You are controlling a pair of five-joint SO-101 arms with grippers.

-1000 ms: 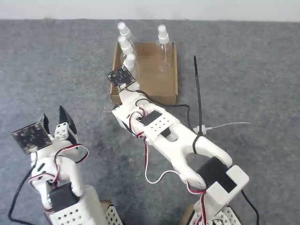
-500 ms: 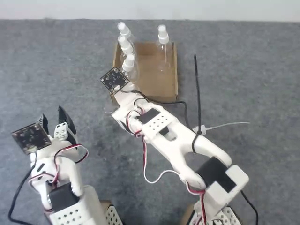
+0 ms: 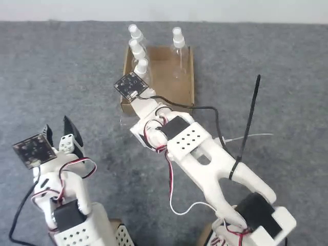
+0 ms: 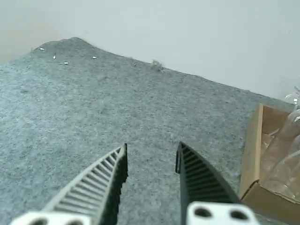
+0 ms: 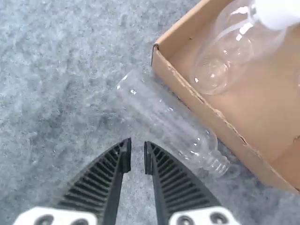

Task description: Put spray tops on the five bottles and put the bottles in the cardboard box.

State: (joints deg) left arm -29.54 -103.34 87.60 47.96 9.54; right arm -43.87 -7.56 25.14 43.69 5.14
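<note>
With right tool [image 5: 137, 143] barely open and empty, hovering by topless fifth bottle [image 5: 164, 119] beside box [image 5: 262, 117] holding four topped bottles [image 3: 178, 41].

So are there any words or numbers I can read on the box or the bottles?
No text can be read anywhere.
The cardboard box is plain brown, no print showing.
The bottles are clear, with no labels.
The circuit boards on the arms' wrists carry tiny marks, too small to read.
</note>
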